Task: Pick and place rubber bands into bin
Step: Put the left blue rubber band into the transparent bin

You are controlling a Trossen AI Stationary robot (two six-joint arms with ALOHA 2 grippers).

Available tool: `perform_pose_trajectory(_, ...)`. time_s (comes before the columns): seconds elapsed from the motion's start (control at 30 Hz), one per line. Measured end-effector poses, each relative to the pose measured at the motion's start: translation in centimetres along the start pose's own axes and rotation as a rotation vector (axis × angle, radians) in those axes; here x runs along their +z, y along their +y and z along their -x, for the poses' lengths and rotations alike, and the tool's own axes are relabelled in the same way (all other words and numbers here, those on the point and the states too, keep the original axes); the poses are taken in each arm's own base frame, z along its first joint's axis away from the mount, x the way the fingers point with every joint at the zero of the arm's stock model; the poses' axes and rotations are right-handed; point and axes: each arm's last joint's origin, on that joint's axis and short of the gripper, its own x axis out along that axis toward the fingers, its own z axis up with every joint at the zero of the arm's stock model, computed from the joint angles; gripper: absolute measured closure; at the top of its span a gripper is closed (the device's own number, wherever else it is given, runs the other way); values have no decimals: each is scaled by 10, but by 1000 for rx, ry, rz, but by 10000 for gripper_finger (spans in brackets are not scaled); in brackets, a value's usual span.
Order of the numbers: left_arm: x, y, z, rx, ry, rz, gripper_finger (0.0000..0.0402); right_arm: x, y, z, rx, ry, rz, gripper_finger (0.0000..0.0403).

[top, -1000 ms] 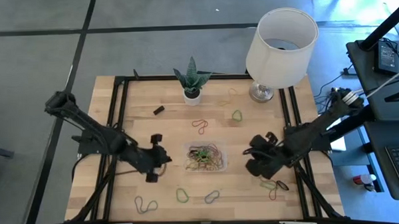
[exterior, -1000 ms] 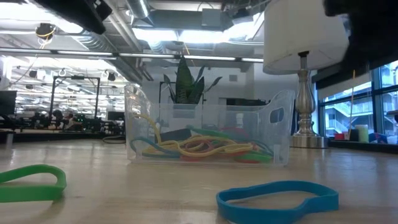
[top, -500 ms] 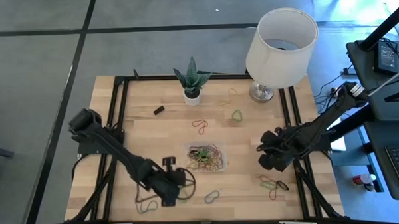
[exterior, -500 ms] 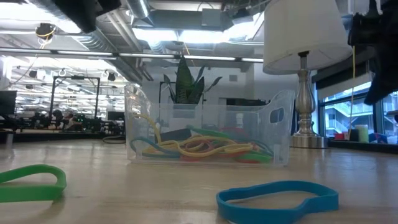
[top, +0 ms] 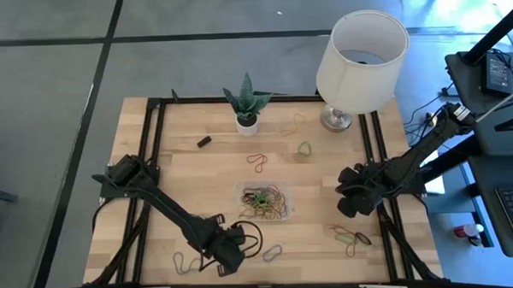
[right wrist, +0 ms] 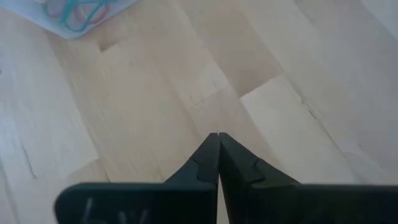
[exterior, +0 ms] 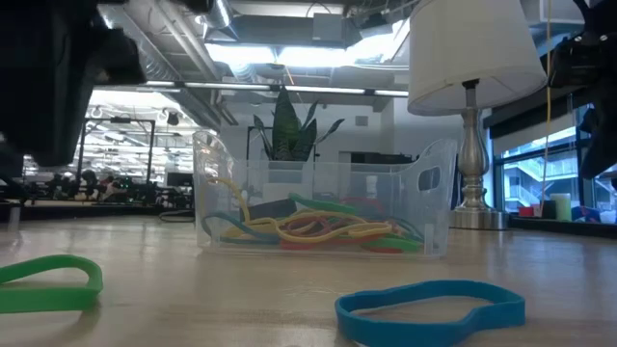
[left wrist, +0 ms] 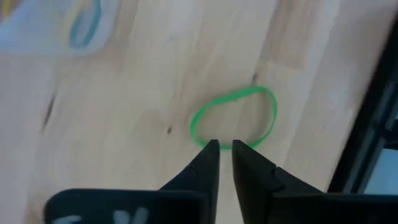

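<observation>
Left gripper (left wrist: 224, 144) sits low over the near edge of the worktop (top: 181, 176), fingers parted by a narrow slit, nothing between them. Tips point at a green rubber band (left wrist: 234, 118) lying flat on the wood just ahead; whether they touch it I can't tell. In the high view that gripper (top: 234, 250) is in front of the bin (top: 264, 203), between a greenish band (top: 186, 264) toward the left corner and a grey-blue band (top: 272, 253) on its other side.

Right gripper (right wrist: 218, 138) is pinched fully closed and empty, over bare wood right of the bin; in the high view it (top: 354, 197) is near the worktop's right rail.

Bin is clear plastic, mid-worktop, with a tangle of yellow, green and red rubber bands (exterior: 308, 229) in the bottom. Loose ones outside it: red band (top: 257, 163) and green band (top: 305, 148) behind the bin, a small cluster (top: 351, 238) near the front right. Low view shows a green band (exterior: 50, 283) and a blue band (exterior: 430, 310) flat in front of the bin.

Also on the worktop: potted plant (top: 246, 103), lamp (top: 360, 56) at the back right, small black piece (top: 203, 141).
</observation>
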Motion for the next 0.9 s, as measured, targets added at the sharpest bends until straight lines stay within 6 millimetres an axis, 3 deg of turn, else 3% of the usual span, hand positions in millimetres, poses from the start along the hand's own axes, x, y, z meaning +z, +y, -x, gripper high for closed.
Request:
perform_pose_trajectory(0.27, -11, 3, -4, 72, 71, 24, 317, 1, 2, 0, 17, -7, 18, 391)
perform_pose_trajectory(0.63, -62, -16, 4, 86, 251, 60, 308, 2, 5, 0, 42, -19, 23, 391)
perform_pose_trajectory(0.9, -94, -32, -5, 115, 281, 140, 308, 2, 5, 0, 50, -23, 26, 391)
